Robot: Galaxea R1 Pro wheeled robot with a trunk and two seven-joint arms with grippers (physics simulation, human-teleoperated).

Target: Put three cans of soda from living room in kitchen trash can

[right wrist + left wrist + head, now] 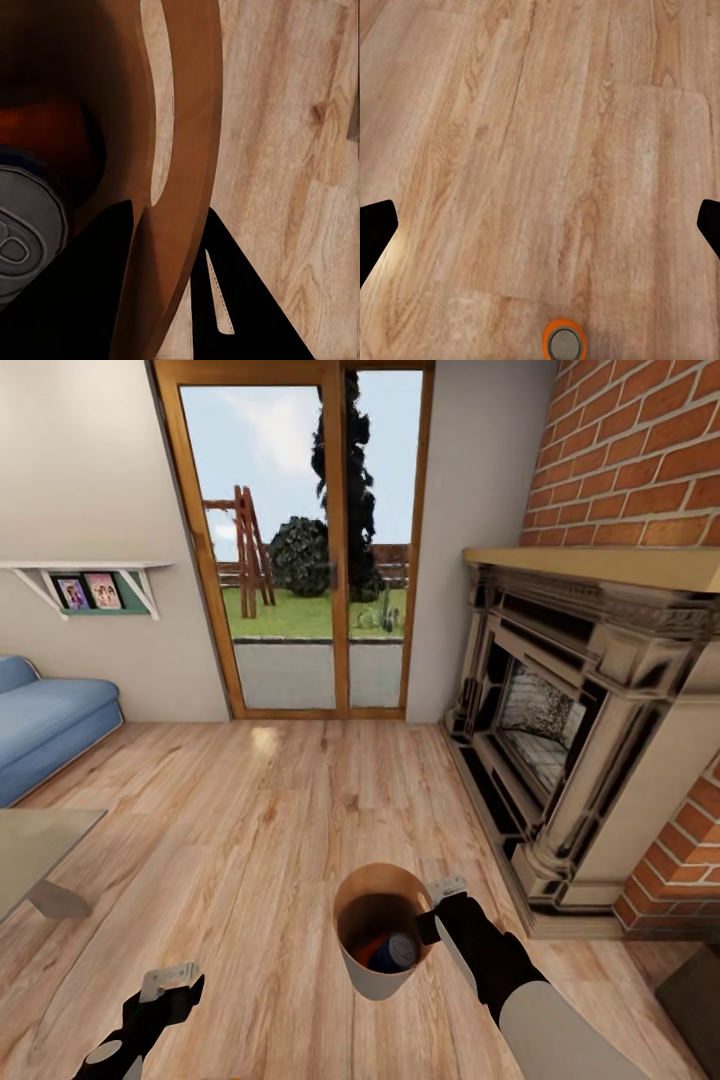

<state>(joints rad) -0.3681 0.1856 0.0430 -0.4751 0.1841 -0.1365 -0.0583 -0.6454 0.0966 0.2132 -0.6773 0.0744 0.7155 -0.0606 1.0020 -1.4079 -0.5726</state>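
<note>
The tash can (pixel 377 982), pale grey outside and tan-brown inside, hangs just above the living room's wood floor, with my right gripper (pixel 441 908) shut on its rim. In the right wrist view one finger (pixel 90 292) is inside the tash can's wall (pixel 180 150) and the other outside it. Inside lie a dark blue can of soda (pixel 402 950) with a silver top (pixel 21 232) and an orange one (pixel 368 952). My left gripper (pixel 171 982) is open and empty at the lower left. Below it, an orange can (pixel 564 343) stands upright on the planks.
A stone fireplace (pixel 560 740) with a brick chimney (pixel 640 450) fills the right side. Glass doors (pixel 305 540) are straight ahead. A blue sofa (pixel 50 720) and a glass table (pixel 35 850) stand at the left. A dark object (pixel 695 1000) sits at the lower right.
</note>
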